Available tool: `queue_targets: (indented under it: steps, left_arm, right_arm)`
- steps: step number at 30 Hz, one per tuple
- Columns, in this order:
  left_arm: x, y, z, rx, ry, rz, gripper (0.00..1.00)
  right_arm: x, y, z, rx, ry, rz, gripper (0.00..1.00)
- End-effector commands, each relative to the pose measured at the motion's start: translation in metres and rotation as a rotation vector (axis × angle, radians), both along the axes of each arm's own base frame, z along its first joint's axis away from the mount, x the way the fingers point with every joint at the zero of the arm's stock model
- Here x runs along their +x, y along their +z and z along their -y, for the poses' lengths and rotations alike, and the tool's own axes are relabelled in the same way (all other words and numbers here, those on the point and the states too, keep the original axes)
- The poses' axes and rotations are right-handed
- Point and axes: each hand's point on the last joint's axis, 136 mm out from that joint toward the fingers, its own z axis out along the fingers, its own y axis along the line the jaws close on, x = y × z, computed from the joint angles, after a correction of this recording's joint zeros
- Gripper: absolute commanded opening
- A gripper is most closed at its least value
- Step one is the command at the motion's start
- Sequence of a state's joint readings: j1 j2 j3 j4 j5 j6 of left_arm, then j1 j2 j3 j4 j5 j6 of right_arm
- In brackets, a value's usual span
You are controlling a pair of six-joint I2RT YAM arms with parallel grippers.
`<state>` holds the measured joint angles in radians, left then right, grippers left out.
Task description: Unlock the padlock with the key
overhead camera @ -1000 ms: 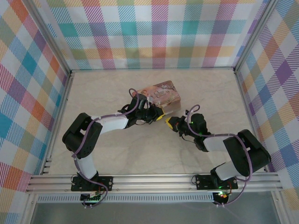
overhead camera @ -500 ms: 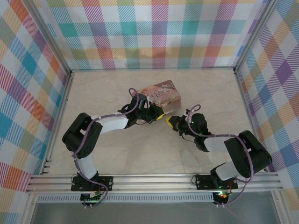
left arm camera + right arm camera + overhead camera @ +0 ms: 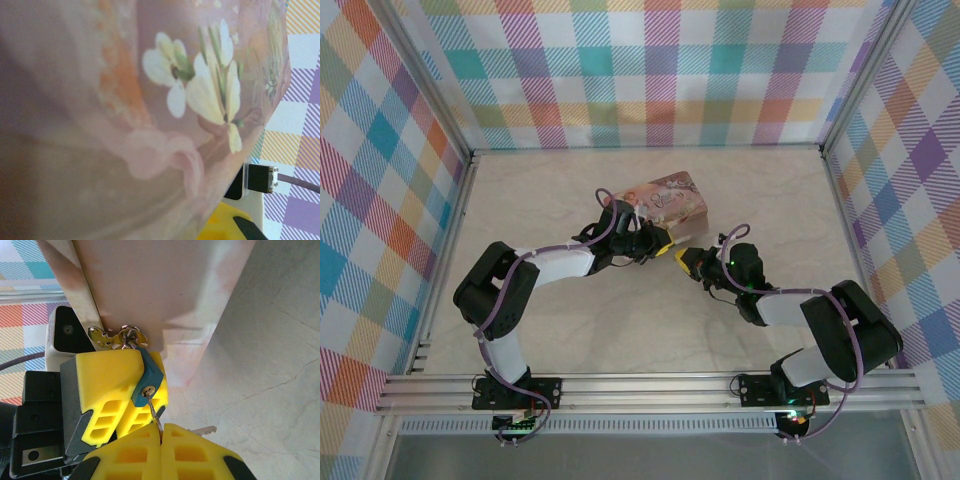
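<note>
Padlock (image 3: 148, 382) hangs on the pink tin (image 3: 165, 285), clamped by left gripper (image 3: 141, 376); right gripper (image 3: 161, 430) pinches key (image 3: 154, 412) seated in keyhole.

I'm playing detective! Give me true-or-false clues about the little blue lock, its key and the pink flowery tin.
1. The thin grey metal key sits in the keyhole of the small blue padlock. True.
2. The right gripper is wide open. False: it is shut on the key.
3. The padlock hangs at the brass clasp of the pink flowery tin box. True.
4. The left gripper is far from the tin. False: it clamps the padlock.
</note>
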<state>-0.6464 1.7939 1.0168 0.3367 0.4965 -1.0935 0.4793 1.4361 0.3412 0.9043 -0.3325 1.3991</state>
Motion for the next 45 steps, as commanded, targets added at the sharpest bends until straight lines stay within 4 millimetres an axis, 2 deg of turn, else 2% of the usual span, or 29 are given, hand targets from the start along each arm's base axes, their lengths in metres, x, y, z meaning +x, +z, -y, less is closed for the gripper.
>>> queue_targets:
  steps: [1,9,19,27,37,45]
  left_arm:
    - [-0.012,0.01,0.011,-0.069,-0.06,-0.013,0.05]
    - [-0.013,0.008,0.012,-0.072,-0.061,-0.016,0.05]
    - [-0.015,0.008,0.013,-0.073,-0.066,-0.017,0.05]
    - [-0.016,0.007,0.016,-0.073,-0.071,-0.017,0.05]
    - [-0.016,0.01,0.015,-0.078,-0.074,-0.013,0.04]
    - [-0.019,0.014,0.018,-0.095,-0.095,-0.005,0.02]
  right_arm:
    - [0.007,0.02,0.0,0.027,-0.026,0.084,0.0]
    - [0.012,0.03,0.001,0.06,-0.054,0.102,0.0]
    - [0.014,0.031,-0.002,0.034,-0.062,0.095,0.0]
    - [0.019,0.035,-0.004,0.132,-0.087,0.053,0.0]
    - [0.029,0.026,-0.006,0.324,-0.135,-0.022,0.0]
    - [0.033,0.014,-0.014,0.298,-0.099,-0.036,0.0]
